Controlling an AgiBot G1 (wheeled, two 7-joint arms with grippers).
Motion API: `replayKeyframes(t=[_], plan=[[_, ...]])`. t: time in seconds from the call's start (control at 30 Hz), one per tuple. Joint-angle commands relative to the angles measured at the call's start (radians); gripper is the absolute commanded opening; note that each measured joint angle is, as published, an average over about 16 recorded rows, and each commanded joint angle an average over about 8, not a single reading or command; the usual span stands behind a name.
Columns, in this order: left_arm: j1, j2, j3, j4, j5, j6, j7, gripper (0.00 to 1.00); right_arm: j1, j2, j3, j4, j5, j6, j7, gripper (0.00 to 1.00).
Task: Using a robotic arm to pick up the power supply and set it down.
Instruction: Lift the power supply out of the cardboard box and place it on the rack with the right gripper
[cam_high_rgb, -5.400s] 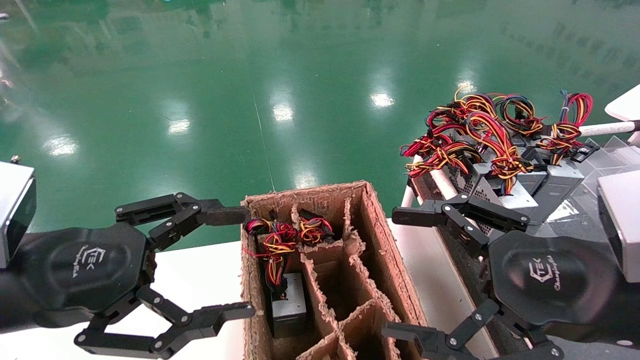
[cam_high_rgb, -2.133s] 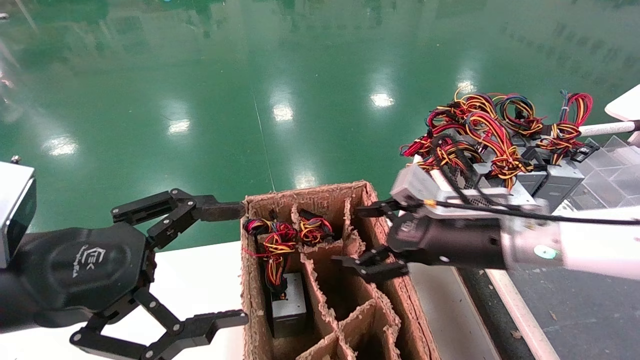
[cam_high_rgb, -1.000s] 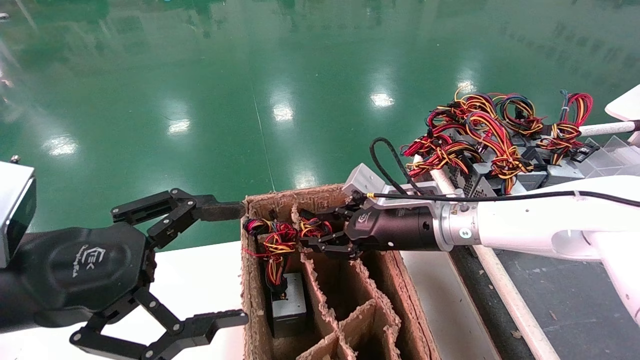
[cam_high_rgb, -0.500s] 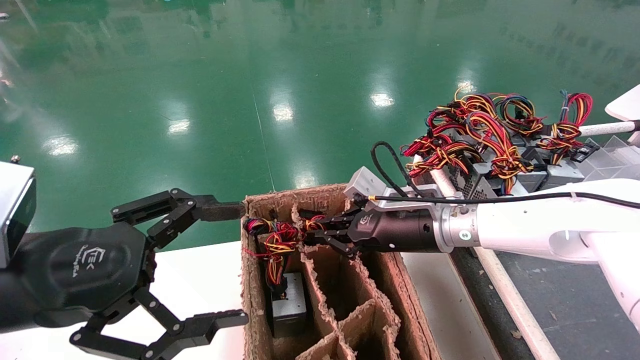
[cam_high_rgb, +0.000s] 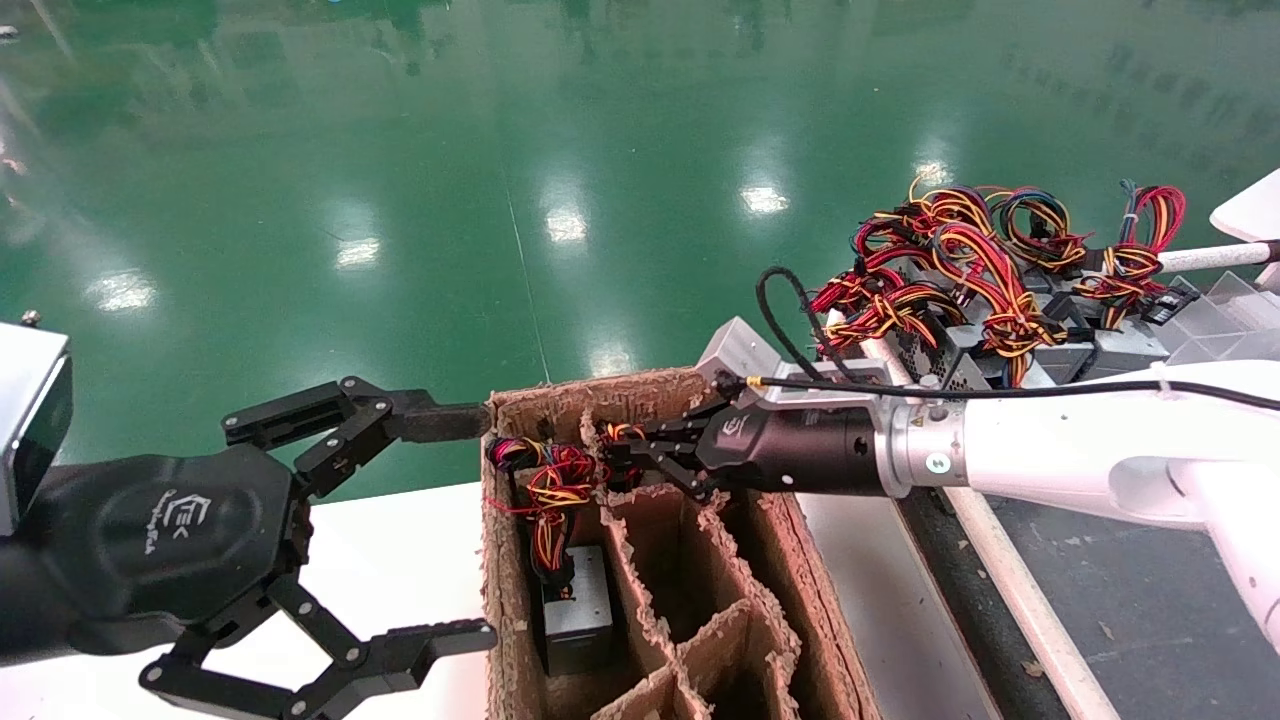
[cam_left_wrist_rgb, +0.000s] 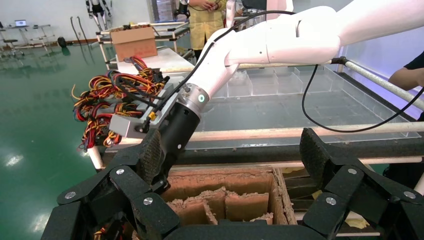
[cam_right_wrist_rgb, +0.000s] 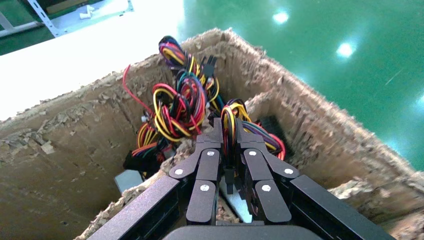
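The right gripper (cam_high_rgb: 625, 455) is reaching in from three o'clock, stretched low across the far end of the cardboard box (cam_high_rgb: 790, 560). Its two black fingers (cam_right_wrist_rgb: 207, 172) are pinched nearly together on a loop of red, yellow and black wires (cam_right_wrist_rgb: 229, 125). Those wires belong to the power supply (cam_right_wrist_rgb: 237, 202) that is sitting in the far middle compartment of the box, around twelve o'clock from the box's centre. Only a sliver of its grey metal is showing under the fingers in the right wrist view, so I cannot tell whether the body is lifting off the compartment floor or resting there.

Just beside it, at nine o'clock, a second power supply (cam_high_rgb: 578, 608) is standing in the long compartment on the box's left, its own wire bundle (cam_high_rgb: 548, 478) spilling up over the torn divider (cam_high_rgb: 630, 570).

The left gripper (cam_high_rgb: 440, 530) is hanging at nine o'clock from the box, above the white table (cam_high_rgb: 400, 560). Its fingers are spread wide with nothing between them, and the far fingertip (cam_high_rgb: 440, 424) is held in the air well above the box's far left corner.

Out at two o'clock, more power supplies (cam_high_rgb: 960, 360) are lying heaped on a rack, their coloured cables (cam_high_rgb: 960, 255) tangled on top. The right arm's white tube (cam_high_rgb: 1060, 450) is passing in front of that heap, with a thin black cable (cam_high_rgb: 1000, 393) running along it.
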Motion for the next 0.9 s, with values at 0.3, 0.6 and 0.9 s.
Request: replayKeyframes(t=[0.3,0.6,0.9], plan=[[0.0,0.0,0.0,0.0,0.0,0.0,0.0,1.0,0.007,0.043,0.047,0.073,0.058,0.0,-0.017,0.0],[0.0,0.0,0.0,0.0,0.0,0.0,0.0,1.0,0.0,0.104,0.084,0.218,0.111,-0.013,0.045,0.0],[0.0,0.0,0.001,0.0,0.0,0.0,0.0,1.0,-0.024,0.141,0.111,0.345,0.134,0.042,0.116,0.0]])
